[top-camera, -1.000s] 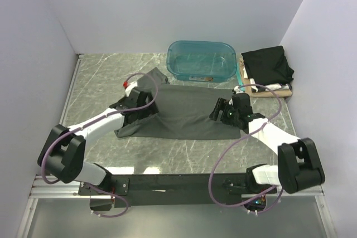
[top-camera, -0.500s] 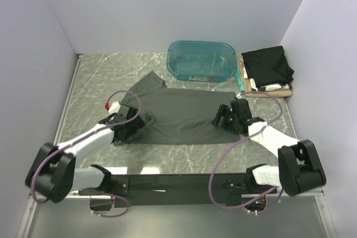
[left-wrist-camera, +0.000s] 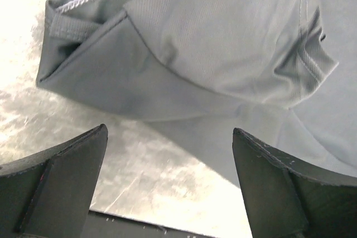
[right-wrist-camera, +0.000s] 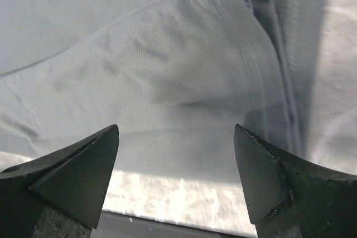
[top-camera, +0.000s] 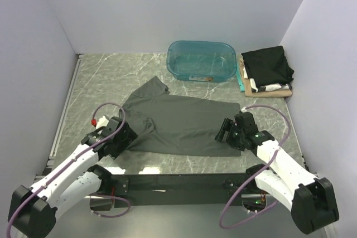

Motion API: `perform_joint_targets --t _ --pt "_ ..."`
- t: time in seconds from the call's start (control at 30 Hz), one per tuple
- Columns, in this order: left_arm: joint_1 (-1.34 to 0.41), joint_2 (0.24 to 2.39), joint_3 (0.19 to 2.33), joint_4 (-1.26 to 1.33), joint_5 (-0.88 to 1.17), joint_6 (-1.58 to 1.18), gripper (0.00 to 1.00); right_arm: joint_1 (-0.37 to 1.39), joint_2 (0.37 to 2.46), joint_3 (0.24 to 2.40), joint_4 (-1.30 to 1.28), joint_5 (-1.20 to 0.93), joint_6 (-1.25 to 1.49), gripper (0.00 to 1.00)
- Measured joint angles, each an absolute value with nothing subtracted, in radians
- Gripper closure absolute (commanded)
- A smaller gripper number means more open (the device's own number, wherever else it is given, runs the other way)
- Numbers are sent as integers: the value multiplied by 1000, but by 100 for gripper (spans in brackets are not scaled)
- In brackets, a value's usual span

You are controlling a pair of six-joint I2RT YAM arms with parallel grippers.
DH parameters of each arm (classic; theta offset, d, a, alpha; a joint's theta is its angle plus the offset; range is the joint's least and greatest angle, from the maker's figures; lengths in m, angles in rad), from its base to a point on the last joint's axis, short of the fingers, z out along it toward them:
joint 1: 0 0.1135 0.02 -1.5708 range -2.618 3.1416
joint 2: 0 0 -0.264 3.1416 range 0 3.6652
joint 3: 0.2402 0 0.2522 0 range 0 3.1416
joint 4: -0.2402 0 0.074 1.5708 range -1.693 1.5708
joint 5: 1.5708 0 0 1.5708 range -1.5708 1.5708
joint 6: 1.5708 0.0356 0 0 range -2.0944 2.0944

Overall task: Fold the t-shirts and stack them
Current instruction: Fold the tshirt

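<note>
A dark charcoal-grey t-shirt (top-camera: 184,121) lies spread on the marble table, one sleeve pointing to the back left. It fills the left wrist view (left-wrist-camera: 223,54) and the right wrist view (right-wrist-camera: 167,54). My left gripper (top-camera: 124,136) is open and empty at the shirt's near left corner. My right gripper (top-camera: 227,132) is open and empty at its near right corner. A black t-shirt (top-camera: 268,65) lies folded on tan and white ones (top-camera: 273,89) at the back right.
A translucent teal tub (top-camera: 201,59) stands at the back, just behind the shirt. White walls close in the table on the left, back and right. A black rail (top-camera: 178,182) runs along the near edge.
Both grippers have drawn back toward the near edge. The grey shirt has slid toward the front.
</note>
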State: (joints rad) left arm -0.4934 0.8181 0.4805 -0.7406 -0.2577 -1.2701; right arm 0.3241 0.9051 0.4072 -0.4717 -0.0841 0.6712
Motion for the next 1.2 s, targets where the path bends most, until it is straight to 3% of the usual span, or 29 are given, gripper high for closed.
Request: perform_joint_targets --t 0.23,0.27,0.37,0.7,0.93,1.2 --pt "-502 816 648 -794 -277 -1202 1 325 845 577 -551 -10 607 9" --pt "-502 847 735 -769 -299 -1155 1 325 828 626 -539 37 603 0" --pt "-494 950 859 -701 -335 -1082 1 325 792 671 -507 133 613 0" --pt "-369 1635 1391 -474 -265 -805 1 325 789 673 -451 254 604 0" --pt "-319 2080 1809 -459 -154 -638 1 324 783 653 -442 275 590 0" --pt "-295 2362 2096 -559 -113 -531 5 321 760 633 -439 296 575 0"
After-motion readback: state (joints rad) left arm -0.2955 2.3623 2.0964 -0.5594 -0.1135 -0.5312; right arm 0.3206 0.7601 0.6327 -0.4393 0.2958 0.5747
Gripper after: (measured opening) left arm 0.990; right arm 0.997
